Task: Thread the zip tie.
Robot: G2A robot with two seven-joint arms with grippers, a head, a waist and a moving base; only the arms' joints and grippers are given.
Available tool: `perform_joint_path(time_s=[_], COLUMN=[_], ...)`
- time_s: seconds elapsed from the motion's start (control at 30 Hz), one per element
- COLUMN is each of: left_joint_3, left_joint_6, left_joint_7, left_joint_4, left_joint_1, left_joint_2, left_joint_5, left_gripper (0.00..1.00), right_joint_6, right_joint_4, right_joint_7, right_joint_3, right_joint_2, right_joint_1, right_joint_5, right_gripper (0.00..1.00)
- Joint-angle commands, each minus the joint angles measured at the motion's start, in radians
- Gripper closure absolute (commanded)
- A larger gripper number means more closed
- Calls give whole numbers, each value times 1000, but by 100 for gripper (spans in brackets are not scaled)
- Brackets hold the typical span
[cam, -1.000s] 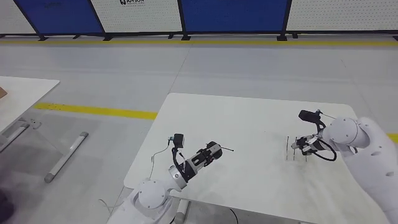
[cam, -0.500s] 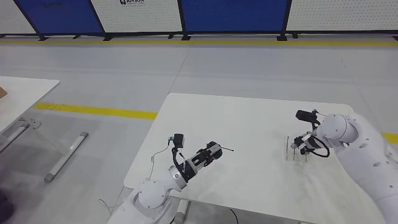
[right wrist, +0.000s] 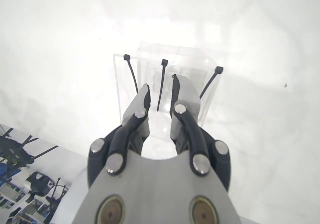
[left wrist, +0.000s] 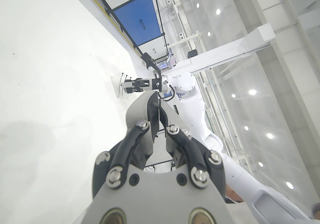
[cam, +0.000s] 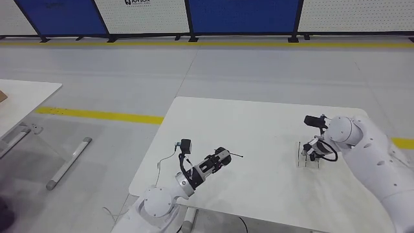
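Right wrist view: middle zip tie lies about level across the clear holder. Head toward the bench's back edge, tail toward the front, long axis near level. Outer zip ties lie on either side, heads toward the back edge too, splayed away from the middle one at the head end. Right claw is partly open, one finger on each side of the middle strap, with no contact that I can make out. Holder sits on the white bench, on the right arm's side.

Top view: left claw is well apart from the holder, near the bench's front edge, pads pressed together. A thin dark strand sticks out of its tip, lying about level and pointing toward the holder.
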Motion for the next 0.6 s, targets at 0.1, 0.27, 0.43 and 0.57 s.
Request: perform_joint_path(time_s=[0.1, 0.27, 0.43, 0.57], left_joint_3=[0, 0, 0, 0], left_joint_6=[0, 0, 0, 0], left_joint_7=[0, 0, 0, 0], left_joint_4=[0, 0, 0, 0], left_joint_1=[0, 0, 0, 0], left_joint_2=[0, 0, 0, 0], left_joint_5=[0, 0, 0, 0], left_gripper=[100, 100, 100, 100], right_joint_6=[-9, -18, -34, -62], right_joint_4=[47, 95, 137, 157], right_joint_7=[-3, -6, -8, -7], right_joint_3=[-16, -31, -42, -40], right_joint_2=[-20, -40, -58, -64], right_joint_1=[18, 36, 51, 56], right_joint_5=[2, 2, 2, 7], right_gripper=[78, 85, 100, 100])
